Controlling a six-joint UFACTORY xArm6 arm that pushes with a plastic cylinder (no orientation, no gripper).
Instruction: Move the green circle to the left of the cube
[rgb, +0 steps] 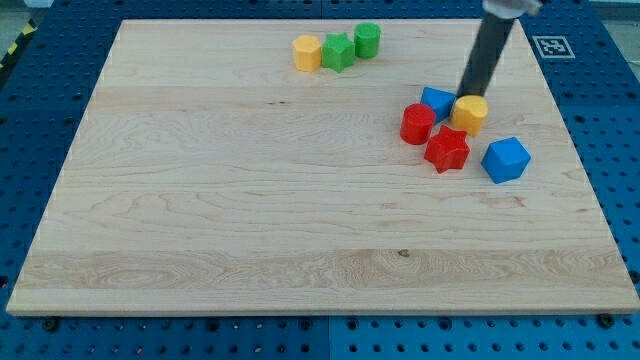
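Observation:
The green circle (367, 39) stands near the view's top, right of a green star (338, 52) and a yellow hexagon (307, 52). The blue cube (505, 159) lies at the view's right. My tip (468, 94) rests at the far edge of a yellow heart (470, 112), between it and a blue block (436, 101). The tip is far right of and below the green circle, and up-left of the blue cube.
A red cylinder (417, 124) and a red star (447, 149) sit left of the blue cube, close to the yellow heart. The wooden board (250, 200) lies on a blue perforated table. A marker tag (552, 46) sits off the board's top right.

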